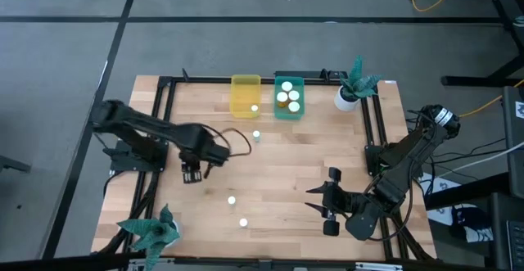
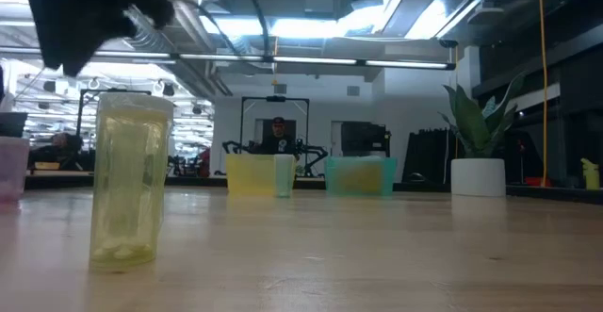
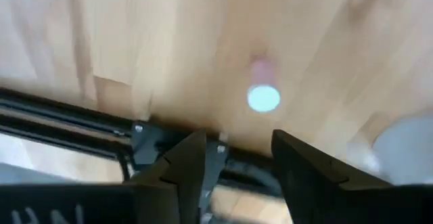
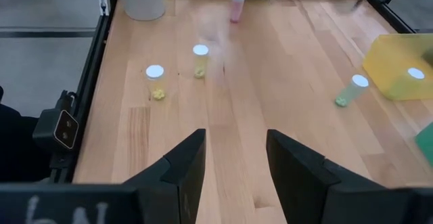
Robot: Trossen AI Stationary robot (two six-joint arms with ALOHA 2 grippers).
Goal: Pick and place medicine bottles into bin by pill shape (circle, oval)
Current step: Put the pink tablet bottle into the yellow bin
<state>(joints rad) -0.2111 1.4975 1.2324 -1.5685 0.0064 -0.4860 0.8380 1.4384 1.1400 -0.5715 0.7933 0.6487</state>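
Note:
My left gripper (image 1: 192, 175) hangs open over the table's left part. Its wrist view (image 3: 237, 143) shows a white-capped, pinkish bottle (image 3: 262, 97) standing just beyond the open fingers, untouched. My right gripper (image 1: 327, 210) waits open and empty near the front right (image 4: 233, 143). Two bottles (image 1: 232, 199) (image 1: 243, 221) stand at the front middle, and one (image 1: 256, 135) stands before the bins. The yellow bin (image 1: 244, 85) holds one bottle (image 1: 255, 108). The teal bin (image 1: 288, 118) holds four (image 1: 286, 97).
A white plant pot (image 1: 345, 101) stands at the far right and a second plant (image 1: 151, 232) at the front left corner. A black frame (image 1: 160, 115) runs along the table's edges. Bare wood lies between the two arms.

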